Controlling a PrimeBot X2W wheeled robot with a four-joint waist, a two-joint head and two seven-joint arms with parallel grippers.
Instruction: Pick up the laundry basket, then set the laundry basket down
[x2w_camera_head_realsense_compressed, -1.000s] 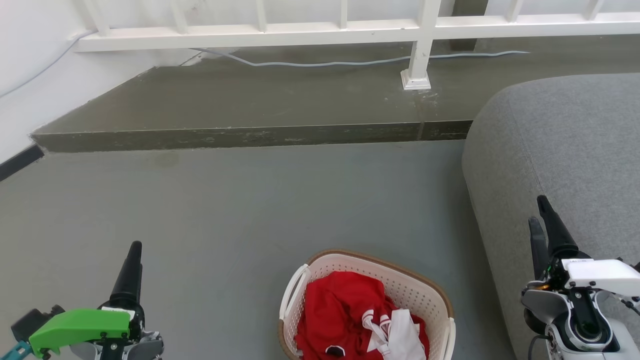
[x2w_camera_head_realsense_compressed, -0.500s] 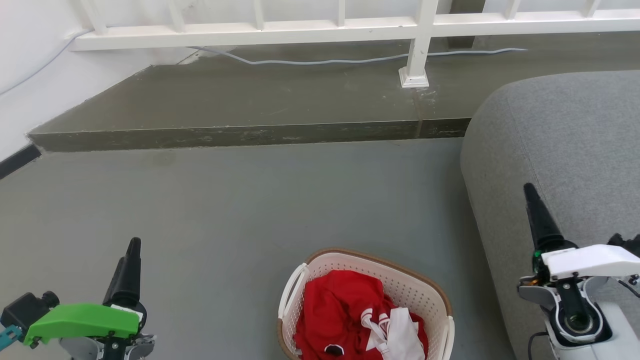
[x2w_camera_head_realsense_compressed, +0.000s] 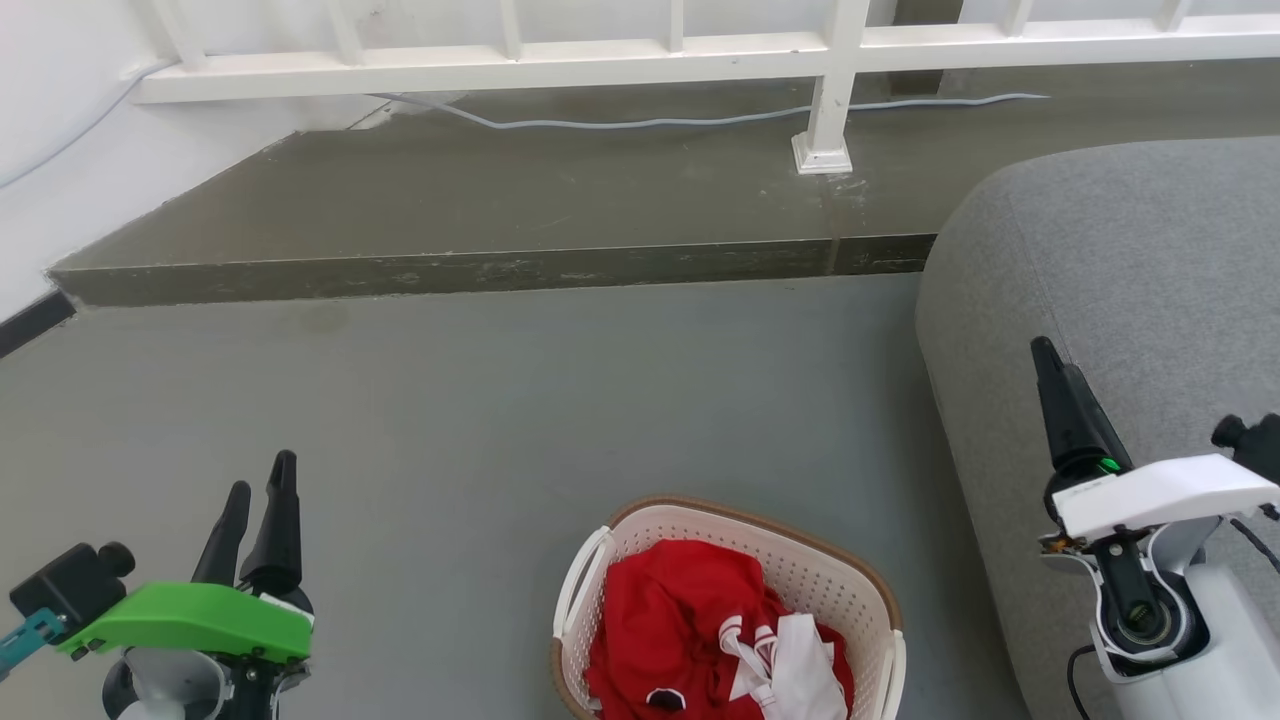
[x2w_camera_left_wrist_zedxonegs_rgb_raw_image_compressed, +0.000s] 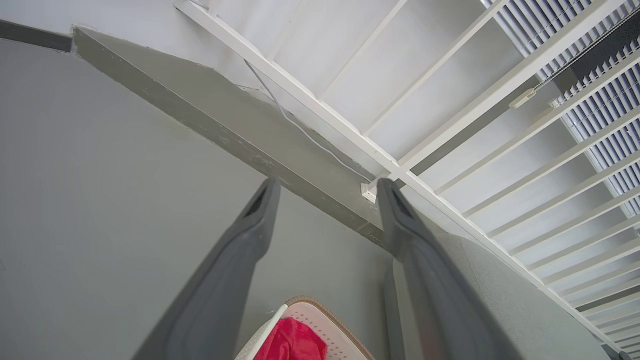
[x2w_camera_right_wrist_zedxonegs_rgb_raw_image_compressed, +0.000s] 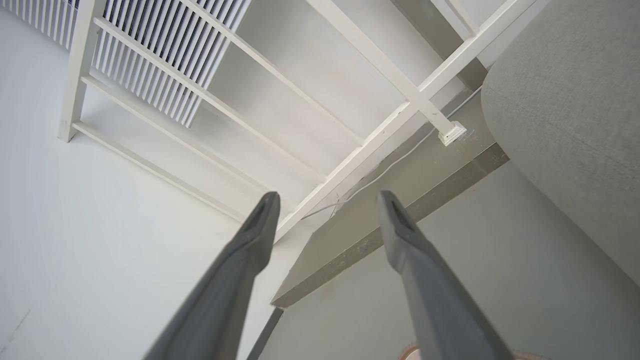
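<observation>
The laundry basket (x2w_camera_head_realsense_compressed: 822, 578) is smooth, perforated cream plastic with a brown woven-look rim (matt rather than shiny). Inside it lies soft red cloth (x2w_camera_head_realsense_compressed: 665, 625) with white trim. Around the basket the floor (x2w_camera_head_realsense_compressed: 480, 400) is matt, even grey. Beyond the basket the step (x2w_camera_head_realsense_compressed: 500, 200) looks rough and scuffed, like concrete. To the basket's right the sofa (x2w_camera_head_realsense_compressed: 1140, 250) wears grey woven fabric. The left gripper (x2w_camera_head_realsense_compressed: 262, 472) has matt dark fingers (x2w_camera_head_realsense_compressed: 278, 530) under a smooth green plastic cover (x2w_camera_head_realsense_compressed: 190, 622).

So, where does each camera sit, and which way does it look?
Head view: on the head, facing forward and down at the cream-white perforated plastic laundry basket; left gripper and right gripper show.
Left wrist view: on that wrist, looking along its open fingers at the white barred railing.
Right wrist view: on that wrist, looking along its open fingers at the railing and grey fabric sofa.
Both wrist views share the railing.
</observation>
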